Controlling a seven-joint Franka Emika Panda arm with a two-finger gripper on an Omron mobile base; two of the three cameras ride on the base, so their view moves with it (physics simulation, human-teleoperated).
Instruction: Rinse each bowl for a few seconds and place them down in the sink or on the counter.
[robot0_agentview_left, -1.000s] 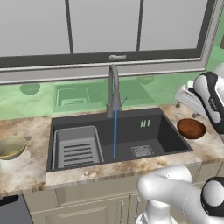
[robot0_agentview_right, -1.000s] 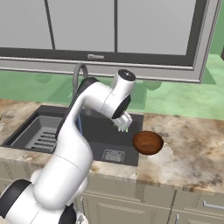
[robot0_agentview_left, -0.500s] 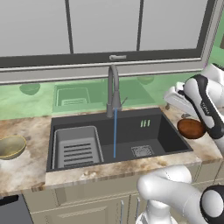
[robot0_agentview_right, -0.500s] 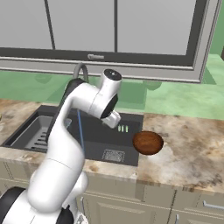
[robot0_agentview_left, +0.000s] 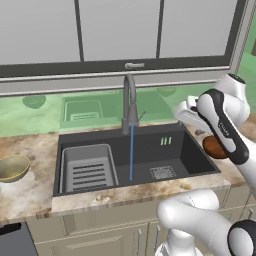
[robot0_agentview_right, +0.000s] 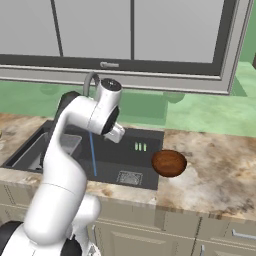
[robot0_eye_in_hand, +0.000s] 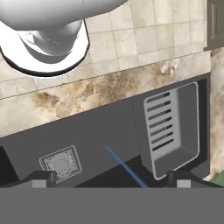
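Faucet (robot0_agentview_left: 129, 102) with running water (robot0_agentview_left: 131, 152)

The dark sink (robot0_eye_in_hand: 109, 127) contains a grey slotted tray (robot0_eye_in_hand: 170, 127) and a square drain (robot0_eye_in_hand: 60, 162), well apart. A thin blue water stream (robot0_eye_in_hand: 124, 168) runs between them. Mottled counter (robot0_eye_in_hand: 100, 89) borders the basin's rim.

The sink (robot0_agentview_left: 190, 145) is viewed from behind and left of the arm, looking forward and down. It (robot0_agentview_right: 145, 137) is seen again from behind and right. From above, the basin (robot0_eye_in_hand: 100, 127) is looked down into closely. The blue water stream (robot0_agentview_left: 131, 152) is shared by all three.
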